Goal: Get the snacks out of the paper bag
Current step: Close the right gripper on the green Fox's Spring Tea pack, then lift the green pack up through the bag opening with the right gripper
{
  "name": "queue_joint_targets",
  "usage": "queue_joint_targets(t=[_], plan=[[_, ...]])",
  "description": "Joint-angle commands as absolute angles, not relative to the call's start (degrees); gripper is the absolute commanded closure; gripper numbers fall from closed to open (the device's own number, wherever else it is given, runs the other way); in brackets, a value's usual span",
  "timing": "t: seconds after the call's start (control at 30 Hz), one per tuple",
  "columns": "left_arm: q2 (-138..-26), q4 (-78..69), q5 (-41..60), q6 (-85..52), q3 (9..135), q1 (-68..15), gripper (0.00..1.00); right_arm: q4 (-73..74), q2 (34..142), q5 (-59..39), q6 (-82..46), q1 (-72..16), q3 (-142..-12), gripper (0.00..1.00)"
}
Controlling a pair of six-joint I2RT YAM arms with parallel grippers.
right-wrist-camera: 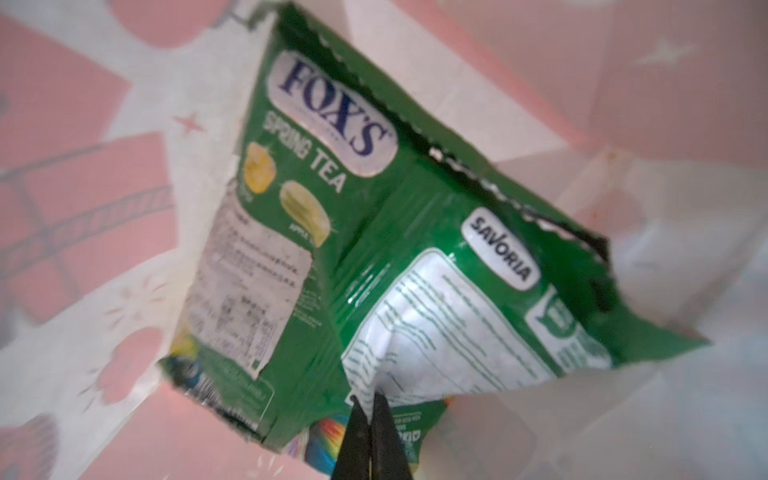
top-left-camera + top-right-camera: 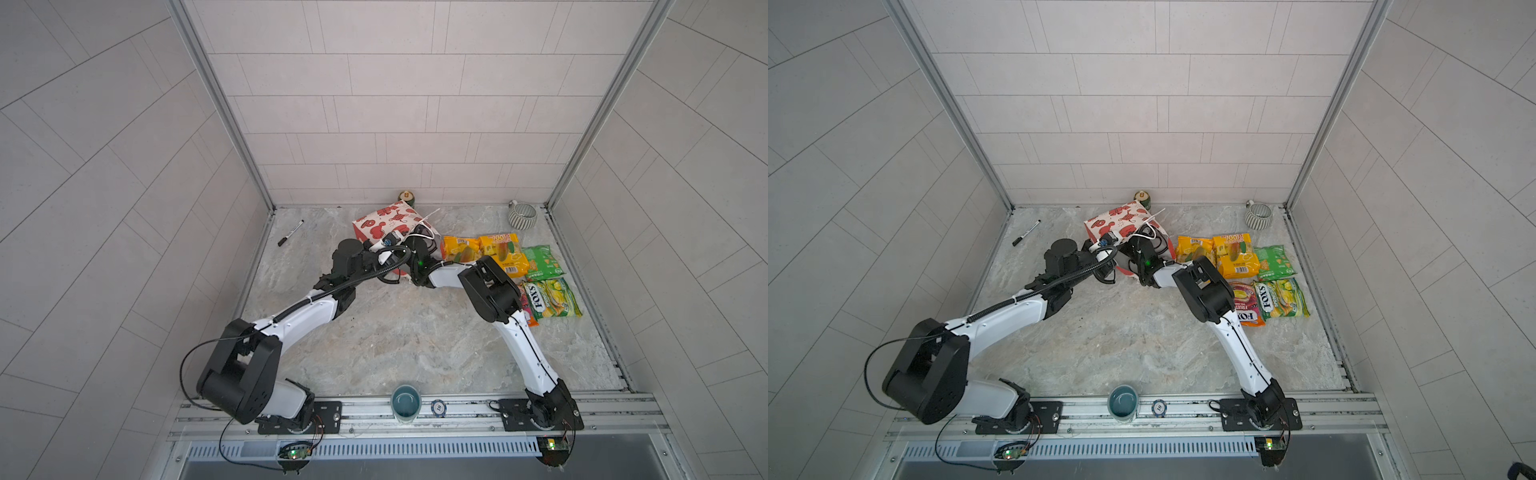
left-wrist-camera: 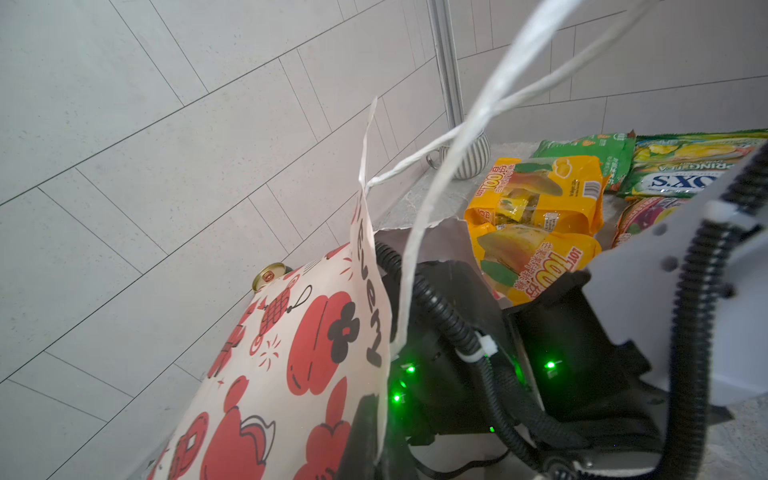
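The left arm [image 2: 249, 374] looms nearest, its black elbow filling the lower left of both top views. The right arm [image 2: 494, 295] bends in from the lower right. Both reach over the table [image 2: 395, 340] to the bag [image 2: 382, 220], which lies on its side just above centre. Right of it, five packets [image 2: 503, 253] lie flat and close together, already out; the red-orange one [image 2: 1246, 303] is half hidden under the right arm. The sixth packet [image 1: 374, 249], green, is inside the bag and fills the middle of the right wrist view. The right gripper [image 1: 370, 401], at that frame's bottom edge, has its jaws together and seems to nip the film near the back seam. Blur leaves it unclear how much film is caught. The left gripper [image 3: 374, 436], low in the left wrist view, is closed, apparently on the bag's upper wall, though paper hides its tips. The sixth packet looks light, limp and glossy, so likely slippery; a sealed edge or seam should give the surest hold. The thin paper may crumple or tear. In the top views the bag's mouth is hidden.
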State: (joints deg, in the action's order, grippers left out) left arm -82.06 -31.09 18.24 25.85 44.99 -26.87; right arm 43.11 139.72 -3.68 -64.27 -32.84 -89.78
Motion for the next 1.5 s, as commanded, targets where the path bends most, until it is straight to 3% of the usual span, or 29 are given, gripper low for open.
queue_joint_targets(t=[0.0, 0.53, 0.9, 1.0, 1.17, 1.33, 1.47], plan=[[-82.63, -34.20, 13.70, 27.11, 43.71, -27.18, 1.00, 48.64, 133.25, -3.25, -63.13, -31.82, -86.62, 1.00], [-83.71, -34.99, 8.02, 29.11, 43.07, -27.07, 1.00, 50.53, 121.74, -7.03, -64.82, -32.08, -72.00, 1.00], [-83.32, -34.36, 5.99, 29.09, 43.24, -27.07, 1.00, 44.65, 112.18, -9.40, -66.51, -31.41, -63.64, 1.00], [-83.42, -33.93, 6.08, 28.96, 43.55, -27.07, 1.00, 37.35, 108.57, -10.30, -64.50, -31.50, -63.22, 1.00], [-83.32, -34.53, 8.41, 29.09, 43.23, -27.07, 1.00, 29.39, 106.45, -7.88, -63.83, -31.42, -61.77, 0.77], [-83.29, -34.80, 10.70, 29.99, 42.63, -27.08, 1.00, 20.77, 107.94, -7.05, -62.38, -31.70, -63.93, 0.64], [-83.29, -35.02, 12.48, 29.68, 42.63, -27.07, 1.00, 22.20, 110.46, -6.92, -62.99, -31.72, -64.47, 0.59]])
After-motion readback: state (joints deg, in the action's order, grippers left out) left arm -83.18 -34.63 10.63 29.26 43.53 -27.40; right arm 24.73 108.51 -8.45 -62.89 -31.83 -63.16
